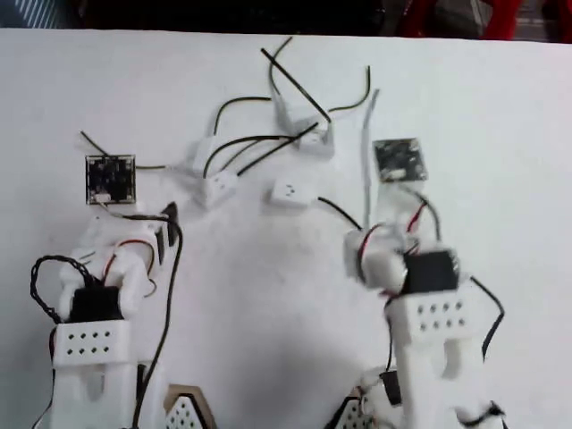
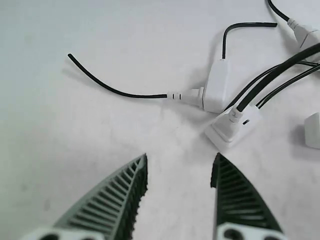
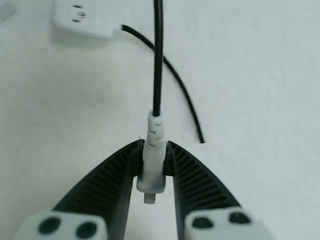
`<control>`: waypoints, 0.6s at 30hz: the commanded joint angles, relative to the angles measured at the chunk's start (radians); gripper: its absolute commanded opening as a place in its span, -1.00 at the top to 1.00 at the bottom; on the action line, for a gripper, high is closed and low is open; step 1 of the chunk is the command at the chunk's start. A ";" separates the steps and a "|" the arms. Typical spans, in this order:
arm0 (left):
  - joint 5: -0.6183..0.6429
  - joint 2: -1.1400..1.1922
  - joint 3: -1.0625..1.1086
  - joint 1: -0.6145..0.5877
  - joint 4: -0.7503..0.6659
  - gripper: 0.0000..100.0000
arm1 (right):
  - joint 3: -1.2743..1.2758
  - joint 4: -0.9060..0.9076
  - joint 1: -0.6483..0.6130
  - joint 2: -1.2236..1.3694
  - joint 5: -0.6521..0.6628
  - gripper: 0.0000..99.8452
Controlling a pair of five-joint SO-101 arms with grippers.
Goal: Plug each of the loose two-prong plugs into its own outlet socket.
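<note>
1. Pinching a white plug (image 3: 150,167) by its body, our right hand (image 3: 154,147) is pressed together on it at about 4 o'clock on the desk (image 1: 500,107). The plug's black cord (image 3: 158,55) runs straight out ahead of the hand.
2. We see a small stub at the plug's end nearer the wrist. It looks like a prong, so we judge the prongs face back toward the arm.
3. One bare socket (image 1: 290,192) lies near the middle of the desk, at about 10 o'clock from our right hand and apart from it. Its two slots face up with nothing in them.
4. Our left hand (image 2: 181,162) is spread and holds nothing, over bare desk at about 8 o'clock.
5. Ahead of it, at roughly 10 o'clock from the desk's middle, two more outlets touch each other. The upright block (image 2: 218,82) has a side plug (image 2: 187,95) pushed into it. The flat block (image 2: 235,127) has a corded plug standing in its face. We count both as done.
6. At about 12 o'clock sits a tangle of cords (image 1: 308,134) around more white pieces. We cannot tell whether anything there is seated or loose.
7. By our reckoning the task is well under way but not finished. At least two plugs are in and one is in our grip. The bare socket is the likely home for it.
8. What is left, as we judge it, is to turn the held plug so its prongs meet the slots. Then it can be pressed home, and the far tangle checked.
</note>
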 commanded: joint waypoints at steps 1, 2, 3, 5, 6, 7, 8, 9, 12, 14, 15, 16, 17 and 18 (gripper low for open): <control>-0.011 -0.027 -0.012 0.016 -0.023 0.57 | 0.075 -0.088 -0.196 -0.179 -0.032 0.97; -0.011 -0.027 -0.014 0.016 -0.023 0.57 | 0.110 -0.131 -0.234 -0.220 -0.038 0.97; -0.011 -0.027 -0.015 0.021 -0.023 0.57 | 0.147 -0.176 -0.268 -0.262 -0.049 0.97; -0.011 -0.027 -0.020 0.059 -0.023 0.57 | 0.227 -0.263 -0.341 -0.335 -0.061 0.97; -0.011 -0.027 -0.025 0.085 -0.020 0.57 | 0.269 -0.302 -0.378 -0.367 -0.061 0.97; -0.011 -0.027 -0.028 0.113 -0.017 0.57 | 0.311 -0.340 -0.414 -0.397 -0.060 0.97; -0.011 -0.027 -0.028 0.139 -0.018 0.57 | 0.354 -0.380 -0.441 -0.424 -0.057 0.97; -0.011 -0.027 -0.028 0.162 -0.023 0.57 | 0.397 -0.420 -0.467 -0.450 -0.055 0.97; -0.011 -0.027 -0.031 0.214 -0.026 0.57 | 0.505 -0.524 -0.512 -0.515 -0.054 0.97; -0.011 -0.027 -0.044 0.240 -0.026 0.57 | 0.557 -0.567 -0.524 -0.549 -0.054 0.97; -0.011 -0.027 -0.051 0.252 -0.026 0.57 | 0.577 -0.582 -0.526 -0.562 -0.054 0.97; -0.011 -0.028 -0.057 0.265 -0.026 0.57 | 0.595 -0.593 -0.529 -0.576 -0.054 0.97; -0.011 -0.028 -0.069 0.280 -0.014 0.57 | 0.609 -0.596 -0.529 -0.590 -0.054 0.97; -0.011 -0.028 -0.078 0.298 -0.008 0.57 | 0.620 -0.598 -0.529 -0.604 -0.054 0.97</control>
